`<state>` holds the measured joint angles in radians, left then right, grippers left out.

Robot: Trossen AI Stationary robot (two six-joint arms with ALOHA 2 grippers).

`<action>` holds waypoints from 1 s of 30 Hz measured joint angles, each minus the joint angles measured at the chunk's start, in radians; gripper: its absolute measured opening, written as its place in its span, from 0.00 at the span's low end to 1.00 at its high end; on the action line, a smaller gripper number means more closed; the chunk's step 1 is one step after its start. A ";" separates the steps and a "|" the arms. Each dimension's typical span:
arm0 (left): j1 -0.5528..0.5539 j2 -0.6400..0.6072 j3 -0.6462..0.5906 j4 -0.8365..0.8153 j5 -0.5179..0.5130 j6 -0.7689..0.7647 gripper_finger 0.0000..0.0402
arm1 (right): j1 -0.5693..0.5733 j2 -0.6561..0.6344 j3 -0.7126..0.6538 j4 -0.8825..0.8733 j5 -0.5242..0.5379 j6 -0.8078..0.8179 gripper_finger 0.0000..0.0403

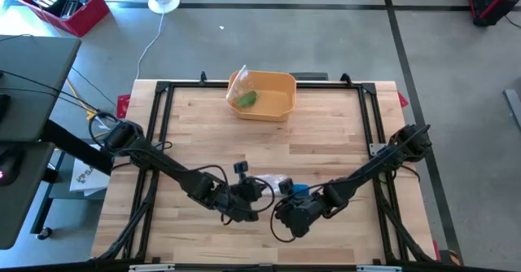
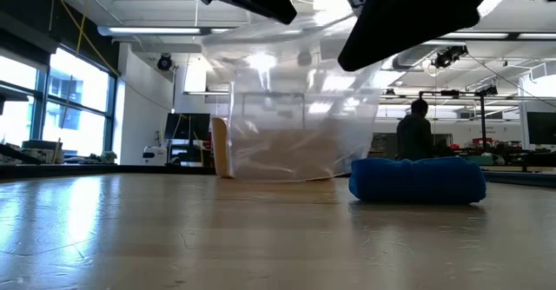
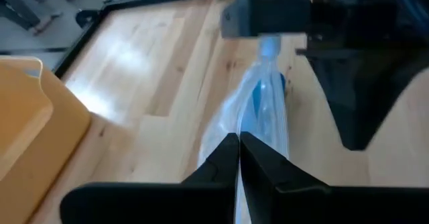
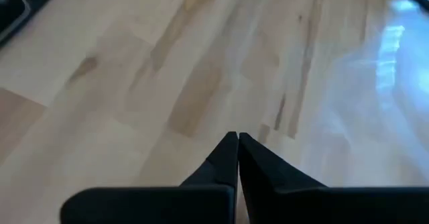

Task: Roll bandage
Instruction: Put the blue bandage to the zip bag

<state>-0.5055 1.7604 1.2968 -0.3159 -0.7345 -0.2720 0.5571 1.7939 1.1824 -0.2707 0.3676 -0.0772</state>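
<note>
A clear plastic bag [image 1: 273, 181] stands near the table's middle, its lower edge [image 2: 278, 177] on the wood. A blue rolled bandage [image 2: 417, 179] lies on the table by the bag's right end [image 1: 299, 189]. Whether it is inside the bag, I cannot tell. My left gripper [image 3: 238, 147] is shut on the bag, coming from the table's left [image 1: 256, 194]. My right gripper [image 4: 237, 143] is shut just right of it, toward the near edge [image 1: 285, 217]. Only bare wood shows past its fingertips. My left gripper pinches an edge of the clear bag [image 3: 236, 127] between its two shut fingers, slanting down from the table's left. The plastic runs away from the fingertips toward the blue bandage [image 3: 268, 93]. The bag is held up, with its lower edge on the table.
An orange bin [image 1: 264, 94] with a green item in a bag stands at the far edge. Black frame rails [image 1: 163, 109] run along the table's sides. A person [image 2: 415, 134] shows in the room beyond. Bare wood lies left of and behind the bag.
</note>
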 joint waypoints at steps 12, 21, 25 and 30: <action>0.012 -0.019 0.000 -0.074 0.105 -0.060 0.20 | 0.015 -0.003 0.000 0.165 0.101 -0.166 0.02; -0.030 -0.018 -0.019 -0.159 0.280 -0.058 0.20 | -0.006 0.073 0.000 0.187 -0.118 -0.114 0.31; -0.076 -0.018 -0.081 -0.127 0.304 0.001 0.20 | -0.006 0.175 0.000 0.244 -0.105 -0.117 0.43; -0.114 -0.017 -0.149 -0.046 0.260 0.012 0.20 | -0.015 0.247 0.000 0.291 -0.047 -0.149 0.47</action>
<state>-0.6193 1.7435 1.1482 -0.3616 -0.4747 -0.2599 0.5422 2.0407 1.1820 0.0200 0.3209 -0.2258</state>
